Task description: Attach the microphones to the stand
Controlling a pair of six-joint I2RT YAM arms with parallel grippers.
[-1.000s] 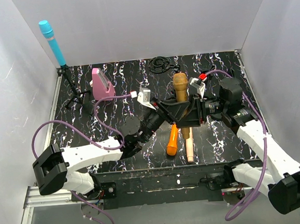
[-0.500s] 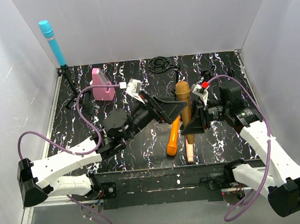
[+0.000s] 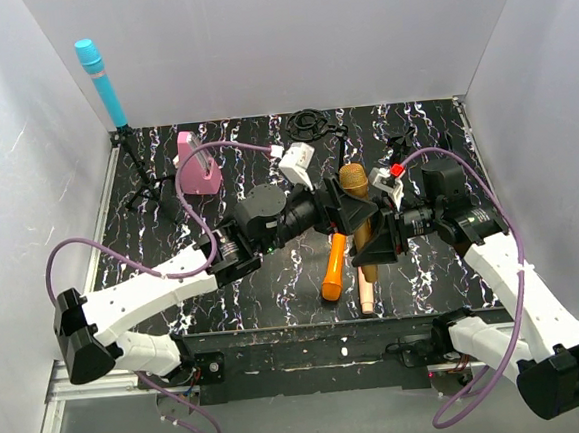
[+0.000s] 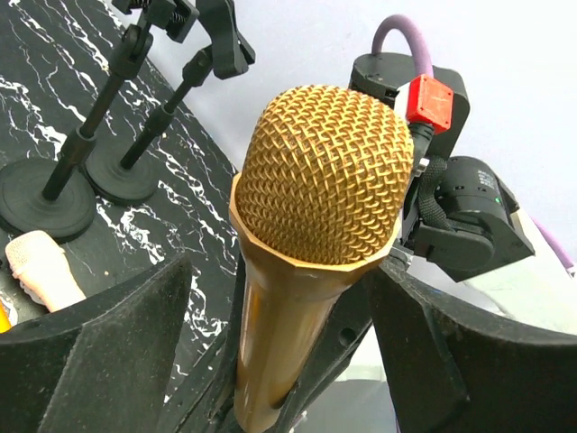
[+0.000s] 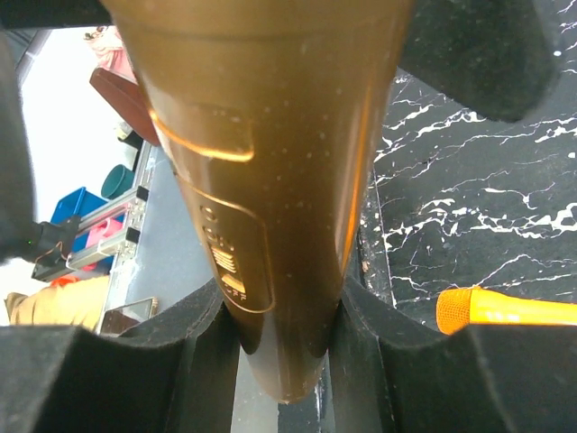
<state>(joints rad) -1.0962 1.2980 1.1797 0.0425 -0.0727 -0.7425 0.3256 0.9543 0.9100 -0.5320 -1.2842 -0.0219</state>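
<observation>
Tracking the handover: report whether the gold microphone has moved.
Yes. The gold microphone has shifted toward the near table edge, away from the round stand base.

Left hand point(image 3: 353, 215) back at the gold microphone point(image 4: 315, 171), fingers point(image 4: 126, 352) now wide apart on either side.

gold microphone point(image 4: 315, 180) | orange microphone point(image 3: 332, 273) | cyan microphone point(image 3: 101, 83) | pink block point(image 3: 197, 164) | table point(image 3: 233, 141) black, white-veined
</observation>
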